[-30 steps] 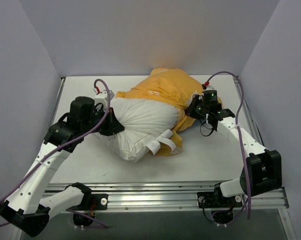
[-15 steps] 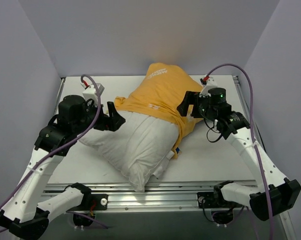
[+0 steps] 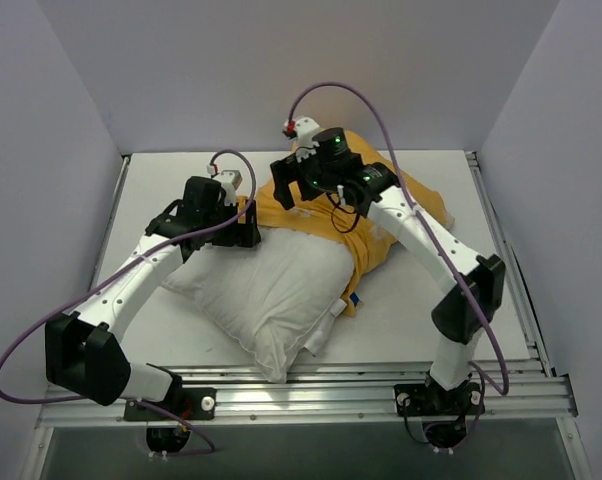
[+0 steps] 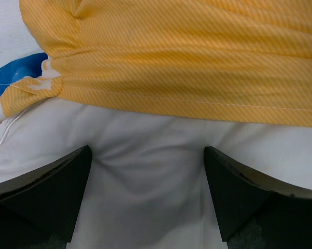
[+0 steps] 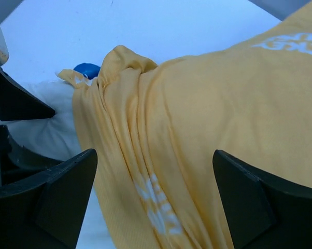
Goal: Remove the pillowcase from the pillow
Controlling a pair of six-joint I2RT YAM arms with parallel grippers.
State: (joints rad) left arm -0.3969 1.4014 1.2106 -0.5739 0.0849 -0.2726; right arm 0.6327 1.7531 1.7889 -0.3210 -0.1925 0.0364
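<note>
- Handling: we judge the pillowcase [image 3: 406, 205] light, limp and quick to bunch. The pillow [image 3: 281, 285] looks plump, soft and yielding under pressure.
- Hold: the stitched hem [image 4: 197, 101] and the gathered folds [image 5: 112, 98] beside it seem the soundest places to grip and pull.
- Appearance: the yellow-orange side faces up, finely ribbed with white lettering; a blue patch shows at one corner.
- Location: the pillow lies diagonally on the table [image 3: 161, 180], its near end bare and its far end inside the pillowcase.
- Left gripper [image 4: 148, 202]: fingers apart, straddling bare pillow just below the hem.
- Right gripper [image 5: 153, 202]: fingers apart over the pillowcase, clamping nothing.
</note>
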